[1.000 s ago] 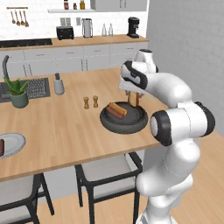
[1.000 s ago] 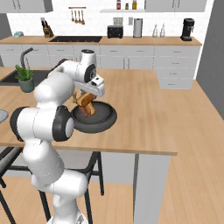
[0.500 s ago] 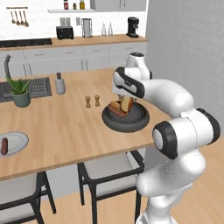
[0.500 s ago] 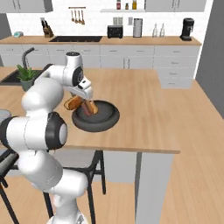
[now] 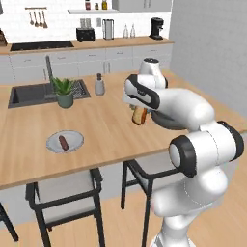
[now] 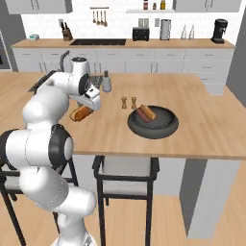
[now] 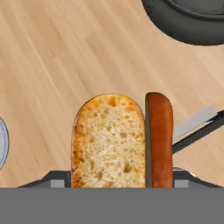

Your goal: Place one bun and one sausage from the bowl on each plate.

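Note:
My gripper (image 6: 82,113) is shut on a toasted bun (image 7: 108,140), held above the bare wooden counter. It hangs left of the wide dark bowl (image 6: 153,126), which holds another bun and a sausage (image 6: 145,113). The bowl's rim (image 7: 188,24) shows at the upper right of the hand view. In the left base view the held bun (image 5: 140,116) hangs right of a pale plate (image 5: 72,144) that carries one sausage (image 5: 62,142). A plate edge (image 7: 1,144) peeks in at the hand view's left. The second plate is out of view.
Salt and pepper shakers (image 6: 129,102) stand just behind the bowl. A grey bottle (image 5: 99,85), a potted plant (image 5: 64,91) and the sink (image 5: 29,94) sit at the back of the counter. Stools (image 6: 126,168) stand under the front edge.
The gripper has lifted the bun out of the dark bowl and carried them left over the counter. The whole picture has shifted, so the base has moved too.

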